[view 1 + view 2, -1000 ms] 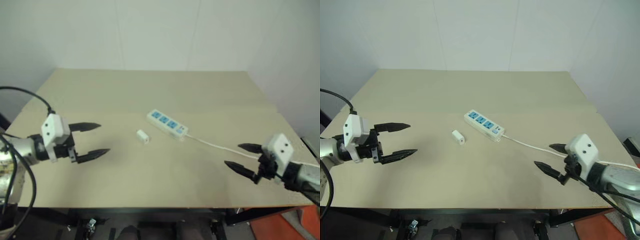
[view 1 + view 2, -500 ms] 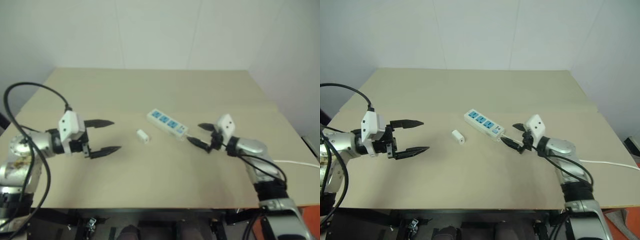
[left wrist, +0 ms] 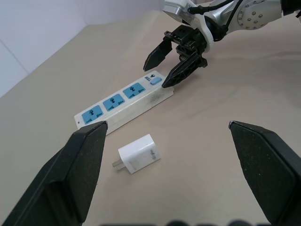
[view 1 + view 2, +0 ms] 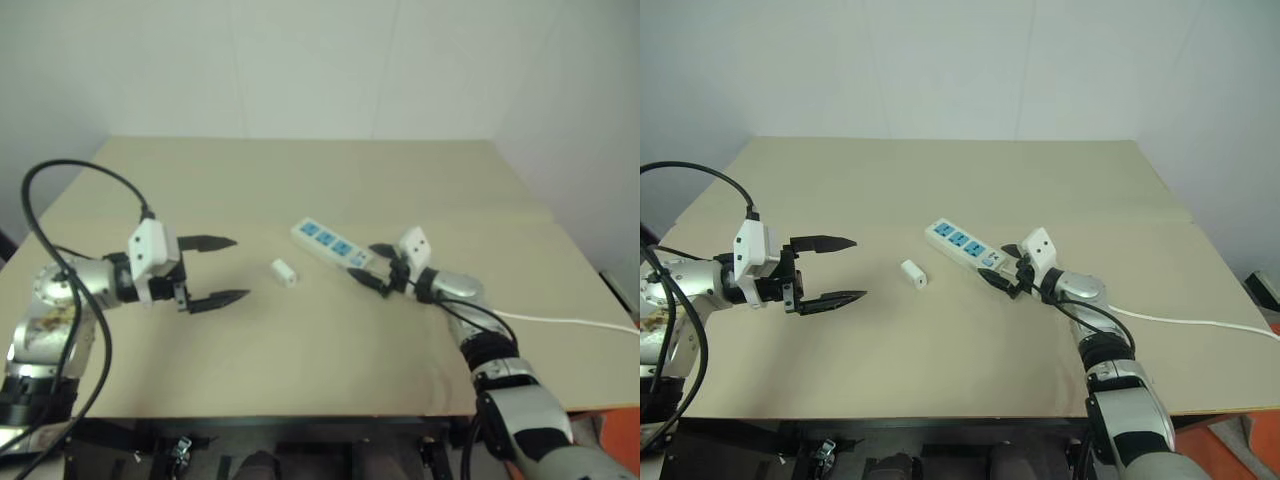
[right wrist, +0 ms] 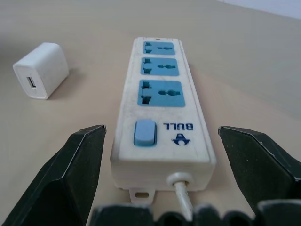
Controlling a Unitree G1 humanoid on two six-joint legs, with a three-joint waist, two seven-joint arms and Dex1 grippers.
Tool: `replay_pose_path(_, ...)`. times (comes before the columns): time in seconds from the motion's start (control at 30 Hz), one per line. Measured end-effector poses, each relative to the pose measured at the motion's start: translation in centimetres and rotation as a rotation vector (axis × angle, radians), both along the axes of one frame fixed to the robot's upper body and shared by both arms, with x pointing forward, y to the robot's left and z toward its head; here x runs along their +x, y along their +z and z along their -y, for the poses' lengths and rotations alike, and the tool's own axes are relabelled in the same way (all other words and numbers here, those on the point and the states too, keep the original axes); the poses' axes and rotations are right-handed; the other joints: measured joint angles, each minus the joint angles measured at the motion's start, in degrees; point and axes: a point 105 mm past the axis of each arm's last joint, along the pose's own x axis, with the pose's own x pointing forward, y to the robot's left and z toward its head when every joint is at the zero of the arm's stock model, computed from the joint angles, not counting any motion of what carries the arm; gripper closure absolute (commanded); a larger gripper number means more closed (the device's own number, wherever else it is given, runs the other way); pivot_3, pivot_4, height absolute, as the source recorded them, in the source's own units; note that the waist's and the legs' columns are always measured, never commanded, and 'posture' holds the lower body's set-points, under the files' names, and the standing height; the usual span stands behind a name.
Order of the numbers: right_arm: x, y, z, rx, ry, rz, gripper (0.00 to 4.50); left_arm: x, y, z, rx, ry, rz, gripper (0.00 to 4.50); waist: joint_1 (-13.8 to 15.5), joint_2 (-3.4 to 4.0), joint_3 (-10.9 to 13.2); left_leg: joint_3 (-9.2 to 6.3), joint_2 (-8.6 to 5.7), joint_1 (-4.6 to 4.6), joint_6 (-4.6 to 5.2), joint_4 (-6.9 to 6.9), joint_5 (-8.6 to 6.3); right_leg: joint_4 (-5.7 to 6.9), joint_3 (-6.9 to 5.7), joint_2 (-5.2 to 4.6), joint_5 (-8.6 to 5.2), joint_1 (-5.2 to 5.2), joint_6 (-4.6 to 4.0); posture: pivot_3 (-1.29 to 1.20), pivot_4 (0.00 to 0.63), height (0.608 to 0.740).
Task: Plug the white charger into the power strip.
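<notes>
Since a second ago the right gripper has been brought, jaws released, to the power strip's switch end, and the strip sits clear of the charger lying just beside it on the surface, while the left gripper hangs wide open and empty.

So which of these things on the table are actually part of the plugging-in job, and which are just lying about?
Part of the job:
- white charger, lying loose on its side
- power strip, sockets free
- right gripper, open at the strip's switch end
- left gripper, open, short of the charger

Just there:
- table
- strip's white cable
</notes>
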Motion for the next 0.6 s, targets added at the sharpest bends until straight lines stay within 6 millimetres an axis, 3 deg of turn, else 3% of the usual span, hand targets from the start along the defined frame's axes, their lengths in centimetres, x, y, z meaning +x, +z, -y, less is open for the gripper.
replay_pose_path(0.23, 0.1, -1.5, -0.5, 0.017, -0.021, -0.04, 0.02, 0.1, -0.1, 0.1, 0.011, 0.003, 0.01, 0.0, -0.2, 0.01, 0.0, -0.01, 0.01, 0.02, 0.0, -0.02, 0.0, 0.02, 0.01, 0.01, 0.0, -0.01, 0.0, 0.0, 0.15, 0.74)
replay_pose_path(0.6, 0.9, -1.1, -2.0, 0.036, -0.014, -0.049, 0.02, 0.1, -0.6, 0.5, 0.011, -0.008, 0.0, 0.0, -0.3, 0.01, 0.0, -0.02, 0.01, 0.02, 0.0, -0.02, 0.0, 0.01, 0.0, 0.01, 0.0, -0.01, 0.0, 0.0, 0.15, 0.74)
